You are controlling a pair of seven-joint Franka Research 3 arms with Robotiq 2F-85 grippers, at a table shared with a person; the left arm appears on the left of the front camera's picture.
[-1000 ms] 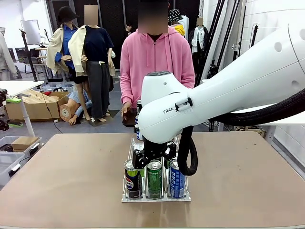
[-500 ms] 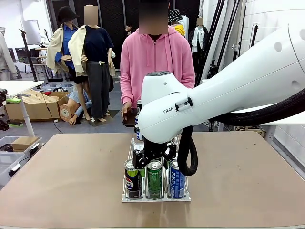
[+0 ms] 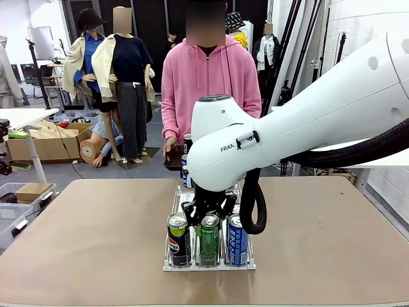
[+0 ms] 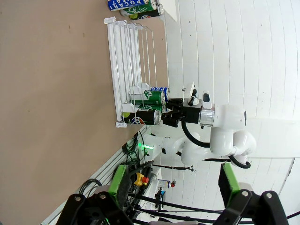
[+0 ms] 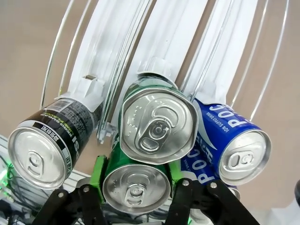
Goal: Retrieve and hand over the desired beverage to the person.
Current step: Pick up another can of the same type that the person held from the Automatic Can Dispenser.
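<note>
A white wire rack (image 3: 171,259) in the middle of the table holds three cans at its near end: a black Pepsi can (image 3: 177,242), a green can (image 3: 209,240) and a blue Pocari can (image 3: 237,242). My right gripper (image 3: 208,216) reaches down over the middle lane and is shut on the green can (image 5: 136,187), its green pads (image 5: 99,171) pressed on both sides. A second green can (image 5: 158,124) lies right behind it. The person (image 3: 208,77) in a pink hoodie stands at the far side. My left gripper (image 4: 173,180) is open and holds nothing, far from the rack (image 4: 123,70).
More cans (image 3: 186,169) sit at the rack's far end, close to the person's hand (image 3: 169,148). The black can (image 5: 40,150) and the blue can (image 5: 234,145) flank the held one closely. Bare brown tabletop (image 3: 83,236) spreads left and right of the rack.
My right gripper's jaws have closed onto the green can. The can's top still sits at the same height. The left arm has not moved.
</note>
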